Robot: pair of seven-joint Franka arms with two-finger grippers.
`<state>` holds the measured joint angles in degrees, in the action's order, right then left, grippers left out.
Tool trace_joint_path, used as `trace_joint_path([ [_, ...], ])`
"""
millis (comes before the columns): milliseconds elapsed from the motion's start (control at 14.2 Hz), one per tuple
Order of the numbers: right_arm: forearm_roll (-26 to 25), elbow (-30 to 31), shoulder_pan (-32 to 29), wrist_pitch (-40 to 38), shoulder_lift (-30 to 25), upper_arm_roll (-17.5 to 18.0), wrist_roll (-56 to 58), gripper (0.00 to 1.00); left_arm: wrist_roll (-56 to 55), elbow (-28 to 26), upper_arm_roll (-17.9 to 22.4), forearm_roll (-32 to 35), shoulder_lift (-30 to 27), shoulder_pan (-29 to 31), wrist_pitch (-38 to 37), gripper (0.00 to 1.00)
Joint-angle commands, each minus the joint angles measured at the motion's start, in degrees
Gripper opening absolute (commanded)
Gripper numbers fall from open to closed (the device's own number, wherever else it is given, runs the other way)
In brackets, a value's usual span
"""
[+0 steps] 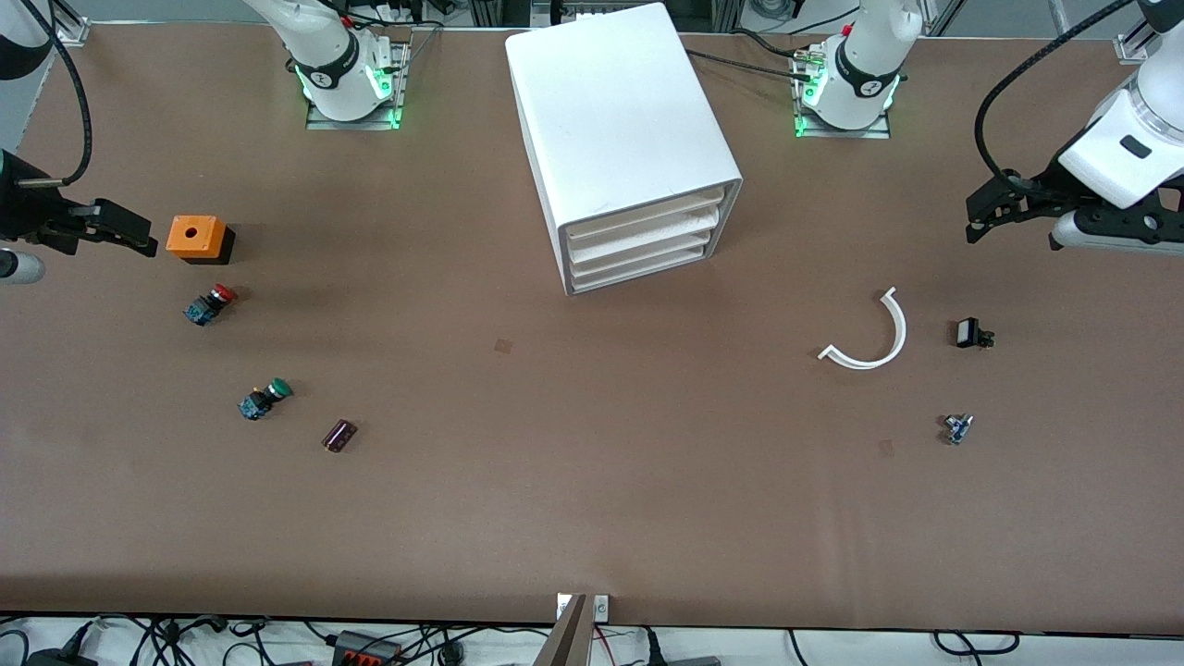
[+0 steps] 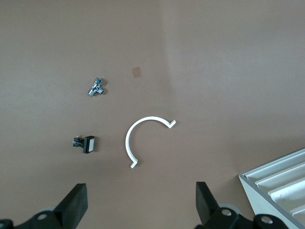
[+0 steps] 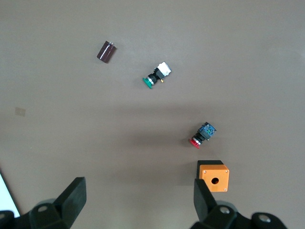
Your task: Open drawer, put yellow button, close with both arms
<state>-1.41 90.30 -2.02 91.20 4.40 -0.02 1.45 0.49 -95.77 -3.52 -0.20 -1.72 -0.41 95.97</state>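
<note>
- Left gripper (image 2: 140, 202): only fingertips in wrist view, rest cut by edge.
- Cabinet (image 2: 279, 183): just a corner in left wrist view.
- Small metal part (image 1: 957, 428): too tiny to ID.

1. The left arm (image 1: 1124, 153) reaches in from its base at the table's top edge and hangs raised at its own end of the table, wrist pointing straight down.
2. The left gripper (image 1: 982, 215) is up in the air with its fingers (image 2: 76, 202) spread wide and nothing between them.
3. The right arm (image 1: 23, 42) is mostly out of the front view, so its pose is hard to judge.
4. The right gripper (image 1: 125, 231) is raised at the right arm's end, fingers (image 3: 74, 195) wide apart and empty.
</note>
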Motion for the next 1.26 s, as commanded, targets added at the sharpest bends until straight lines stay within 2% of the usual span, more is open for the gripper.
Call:
trace_joint_path([
  [0, -0.2, 1.2, 0.1, 0.7, -1.0, 0.1, 0.8, 1.0, 1.7, 2.6, 0.4, -0.9, 1.9, 0.4, -1.9, 1.0],
  [1193, -0.2, 1.1, 0.7, 1.0, -0.5, 0.1, 1.1, 1.0, 1.2, 3.0, -0.3, -0.6, 1.8, 0.3, -3.9, 1.0],
])
